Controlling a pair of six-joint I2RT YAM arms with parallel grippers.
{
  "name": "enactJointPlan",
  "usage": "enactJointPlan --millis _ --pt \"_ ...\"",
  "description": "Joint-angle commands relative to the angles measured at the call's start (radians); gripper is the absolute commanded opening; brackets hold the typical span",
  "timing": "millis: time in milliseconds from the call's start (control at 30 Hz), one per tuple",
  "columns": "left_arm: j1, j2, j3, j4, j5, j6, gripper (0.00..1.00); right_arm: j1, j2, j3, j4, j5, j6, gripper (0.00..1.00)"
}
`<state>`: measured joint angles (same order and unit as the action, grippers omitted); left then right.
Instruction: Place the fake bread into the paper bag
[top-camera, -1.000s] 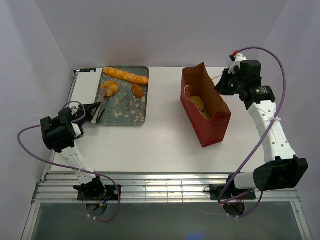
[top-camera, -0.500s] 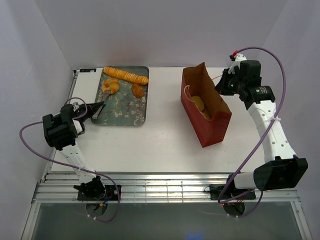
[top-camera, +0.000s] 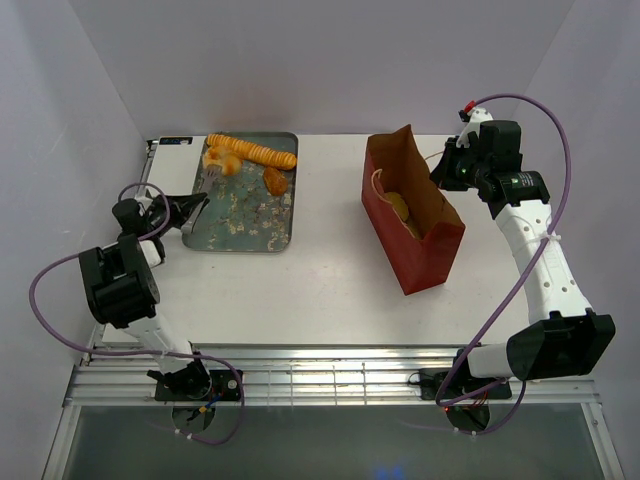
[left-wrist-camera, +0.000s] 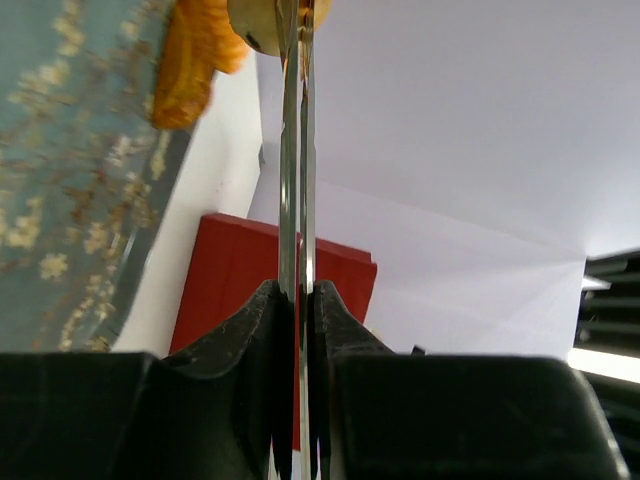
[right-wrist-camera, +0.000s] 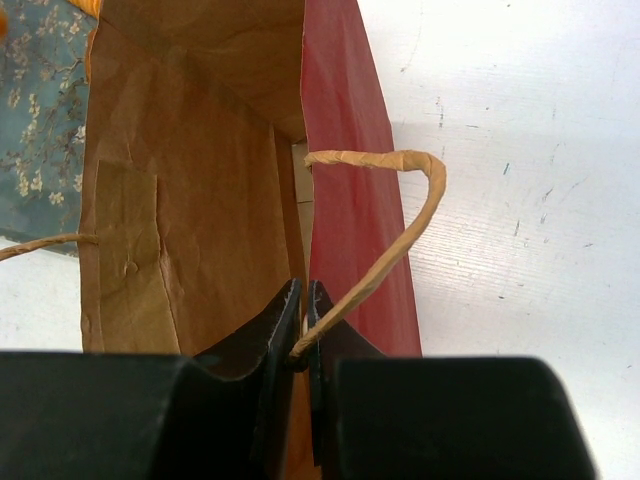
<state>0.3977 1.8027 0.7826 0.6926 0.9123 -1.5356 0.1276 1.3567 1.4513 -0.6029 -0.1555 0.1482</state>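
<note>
Over the grey floral tray (top-camera: 250, 225), our left gripper (top-camera: 186, 208) clamps metal tongs (left-wrist-camera: 297, 150) pinching a golden toy bun (top-camera: 218, 160). Our right gripper (right-wrist-camera: 303, 300) nips the tall red paper bag (top-camera: 425, 250), well to the right.

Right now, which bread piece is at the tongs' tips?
The round bun, near the tray's far left corner. The long loaf and the small piece lie clear of the tongs.

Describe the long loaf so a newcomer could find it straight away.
Look at the grey floral tray on the table's far left. The long loaf lies along its far edge: ridged, golden-orange, much longer than the small bun beside it.
</note>
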Motion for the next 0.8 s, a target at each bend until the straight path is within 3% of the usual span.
enactJointPlan --millis 0,200,367,767 --pt "-0.02 -0.176 0.01 -0.021 0.069 0.052 0.0 0.003 -0.004 0.035 0.025 0.008 -0.01 0.13" --pt "-0.161 -0.365 0.081 -0.07 0.103 0.072 0.0 0.003 -0.014 0.023 0.031 0.014 0.001 0.12" --pt "-0.364 -0.465 0.159 -0.085 0.076 0.074 0.02 0.001 -0.022 0.024 0.028 0.028 0.001 0.12" --pt "-0.816 -0.511 0.265 -0.16 -0.078 0.126 0.07 0.003 -0.022 0.015 0.029 0.02 0.007 0.12"
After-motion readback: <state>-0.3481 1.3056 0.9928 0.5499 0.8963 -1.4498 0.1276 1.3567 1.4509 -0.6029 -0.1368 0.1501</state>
